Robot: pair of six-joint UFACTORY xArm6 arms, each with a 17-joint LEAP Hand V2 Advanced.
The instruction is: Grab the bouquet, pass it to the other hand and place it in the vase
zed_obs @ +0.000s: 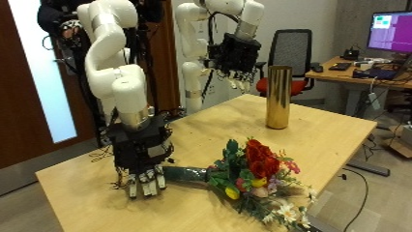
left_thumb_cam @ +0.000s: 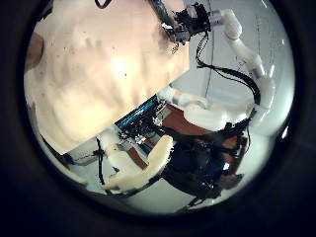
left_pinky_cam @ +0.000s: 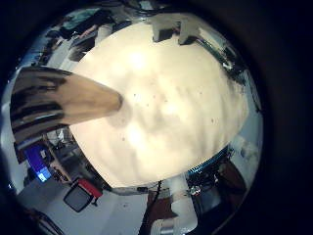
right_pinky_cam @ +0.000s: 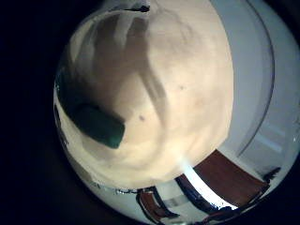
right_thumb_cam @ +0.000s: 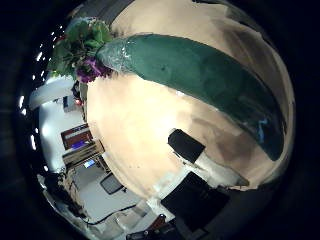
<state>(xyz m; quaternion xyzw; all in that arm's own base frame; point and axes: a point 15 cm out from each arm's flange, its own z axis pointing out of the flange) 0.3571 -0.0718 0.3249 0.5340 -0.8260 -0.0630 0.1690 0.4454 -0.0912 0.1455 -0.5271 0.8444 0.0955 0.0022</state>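
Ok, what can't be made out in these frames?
- Whether the right hand grips the bouquet: outside view, the hand covers the stem end.
- Inside of the vase: outside view, seen side-on.
- Most of the bouquet in the right little finger view: cut off by the edge.

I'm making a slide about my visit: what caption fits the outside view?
Right hand reaches down onto the green-wrapped stem of a bouquet lying on the wooden table; the left hand hangs near a gold vase.
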